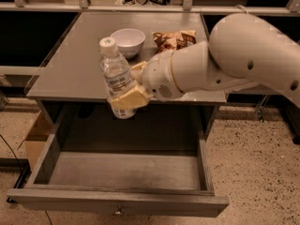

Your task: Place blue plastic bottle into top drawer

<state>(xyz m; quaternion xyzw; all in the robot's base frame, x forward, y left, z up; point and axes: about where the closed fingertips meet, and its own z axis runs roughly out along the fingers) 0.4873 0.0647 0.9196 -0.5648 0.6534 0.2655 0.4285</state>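
The blue plastic bottle (116,76) is clear with a white cap and a pale label. It hangs upright and slightly tilted in the air over the front edge of the grey table (75,64). My gripper (130,90) is shut on the bottle's middle, its cream fingers (129,98) wrapped around the label. The bottle's base sits above the back part of the top drawer (122,172), which is pulled fully open and shows a bare grey floor. A small metal knob (118,212) sits on its front panel.
A white bowl (127,40) and a brown snack bag (173,39) rest at the back of the table. My large white arm (234,60) spans the table's right side. A cardboard box (35,137) stands left of the drawer on the speckled floor.
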